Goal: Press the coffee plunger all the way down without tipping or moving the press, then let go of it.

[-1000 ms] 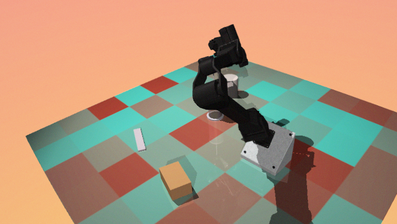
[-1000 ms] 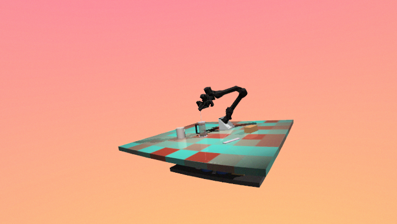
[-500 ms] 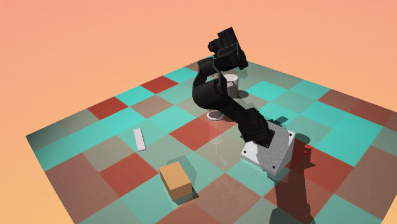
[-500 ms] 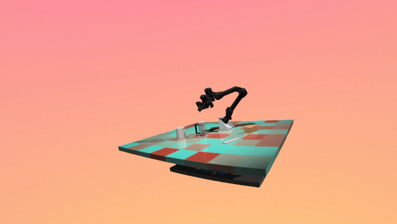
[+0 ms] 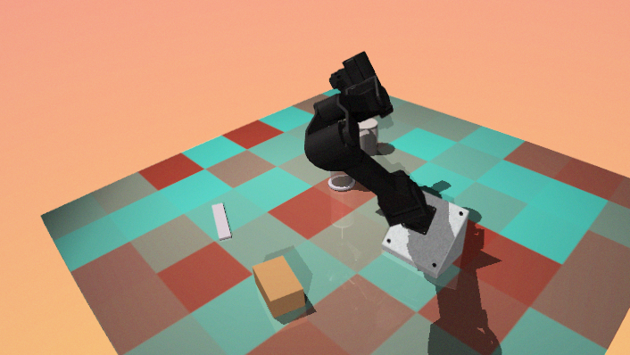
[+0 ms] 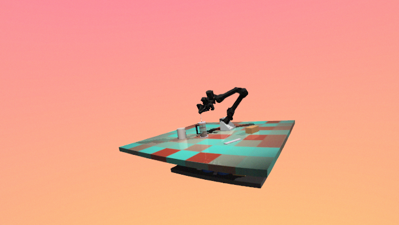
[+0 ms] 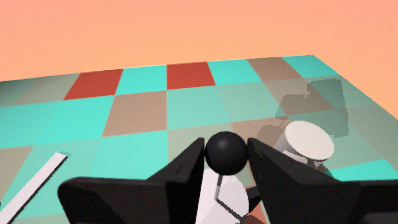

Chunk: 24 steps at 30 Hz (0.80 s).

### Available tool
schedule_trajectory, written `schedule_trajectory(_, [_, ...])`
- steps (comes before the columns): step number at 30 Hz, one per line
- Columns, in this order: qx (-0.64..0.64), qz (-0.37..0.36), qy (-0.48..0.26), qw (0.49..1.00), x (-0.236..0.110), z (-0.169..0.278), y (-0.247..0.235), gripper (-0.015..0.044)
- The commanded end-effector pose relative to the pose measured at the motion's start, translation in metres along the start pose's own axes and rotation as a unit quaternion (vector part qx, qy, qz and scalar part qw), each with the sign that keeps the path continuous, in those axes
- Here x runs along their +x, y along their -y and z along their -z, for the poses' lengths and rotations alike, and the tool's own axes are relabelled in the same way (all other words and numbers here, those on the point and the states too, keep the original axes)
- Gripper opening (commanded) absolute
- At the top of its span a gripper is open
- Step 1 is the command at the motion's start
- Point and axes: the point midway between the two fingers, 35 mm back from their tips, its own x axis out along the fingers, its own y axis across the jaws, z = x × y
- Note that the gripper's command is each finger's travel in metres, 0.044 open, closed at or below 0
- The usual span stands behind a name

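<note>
The coffee press (image 6: 202, 129) (image 7: 222, 200) stands upright on the checkered table, a clear jar with a black handle and a pale lid. Its thin rod rises to a black round plunger knob (image 7: 226, 152), which stands high above the lid. My gripper (image 7: 225, 143) (image 6: 200, 109) is shut on the knob, with one black finger on each side of it. In the top view the arm hides most of the press; only its base ring (image 5: 342, 183) shows.
A white mug (image 7: 310, 141) (image 5: 368, 134) (image 6: 181, 133) stands close beside the press. A flat white bar (image 5: 221, 221) (image 7: 35, 182) (image 6: 232, 141) and an orange box (image 5: 278, 285) (image 6: 252, 129) lie farther off. The arm's grey base block (image 5: 428, 243) stands on the table.
</note>
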Motion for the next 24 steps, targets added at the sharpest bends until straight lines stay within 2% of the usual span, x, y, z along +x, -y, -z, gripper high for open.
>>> schedule_trajectory(1, [0.016, 0.0, -0.026, 1.0, 0.01, 0.025, 0.001, 0.0115])
schedule_trajectory(24, [0.017, -0.002, -0.023, 1.0, 0.034, 0.051, -0.001, 0.0115])
